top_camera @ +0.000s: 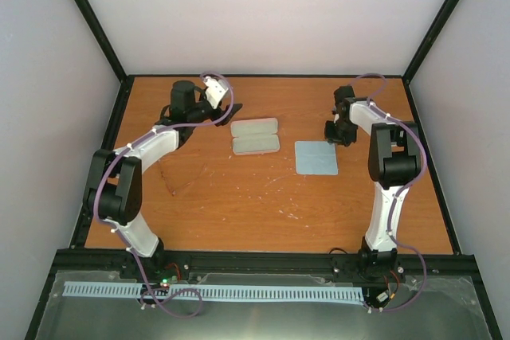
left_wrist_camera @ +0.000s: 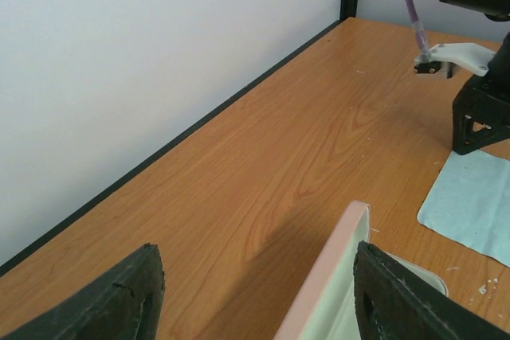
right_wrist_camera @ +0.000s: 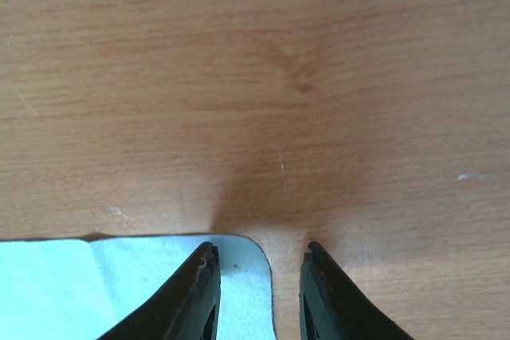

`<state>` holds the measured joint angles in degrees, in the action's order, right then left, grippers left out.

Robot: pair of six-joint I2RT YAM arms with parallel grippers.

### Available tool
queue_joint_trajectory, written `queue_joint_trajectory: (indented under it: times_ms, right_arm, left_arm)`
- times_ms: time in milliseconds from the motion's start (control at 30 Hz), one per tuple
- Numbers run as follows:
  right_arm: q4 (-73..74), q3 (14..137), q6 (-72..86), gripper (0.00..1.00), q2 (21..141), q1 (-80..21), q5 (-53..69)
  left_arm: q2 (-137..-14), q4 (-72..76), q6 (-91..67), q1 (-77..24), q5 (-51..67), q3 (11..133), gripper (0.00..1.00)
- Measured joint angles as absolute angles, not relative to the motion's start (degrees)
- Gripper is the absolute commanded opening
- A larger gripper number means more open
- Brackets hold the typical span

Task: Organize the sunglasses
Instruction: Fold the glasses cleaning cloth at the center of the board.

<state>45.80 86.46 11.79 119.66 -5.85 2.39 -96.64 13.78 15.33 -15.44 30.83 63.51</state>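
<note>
We see a wooden table (top_camera: pixel 239 212) with pale scuffs (top_camera: pixel 291 214) on its surface, boxed in by white walls (top_camera: pixel 263 13) and black frame posts (top_camera: pixel 89 17). Along the near edge we find a white slotted strip (top_camera: pixel 239 293)

Bottom edge crops the case (left_wrist_camera: pixel 327 276); right edge, the cloth (left_wrist_camera: pixel 478 197).

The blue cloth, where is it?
In the top view, the blue cloth lies flat right of centre, beside the open case, with a corner by the right fingers.
</note>
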Motion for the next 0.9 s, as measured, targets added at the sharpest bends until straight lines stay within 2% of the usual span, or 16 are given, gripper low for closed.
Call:
queue_joint_trajectory:
  times_ms: [433, 600, 733, 900]
  right_arm:
    - [45.67, 87.24, 11.33, 0.22, 120.29, -5.74, 3.55]
    - [45.47, 86.96, 11.14, 0.14, 120.25, -5.78, 3.62]
    - [45.45, 86.89, 10.83, 0.03, 120.25, -5.96, 3.68]
    - [44.91, 85.86, 10.76, 0.03, 119.68, -6.20, 3.95]
  left_arm:
    - [-97.49, 13.19, 15.33, -15.84, 31.73, 65.06, 0.65]
    - [-98.00, 13.17, 15.33, -15.90, 31.79, 65.21, 0.65]
    - [-98.08, 13.02, 15.35, -15.92, 31.92, 65.21, 0.64]
    - [-98.10, 12.82, 15.42, -16.23, 32.73, 65.21, 0.63]
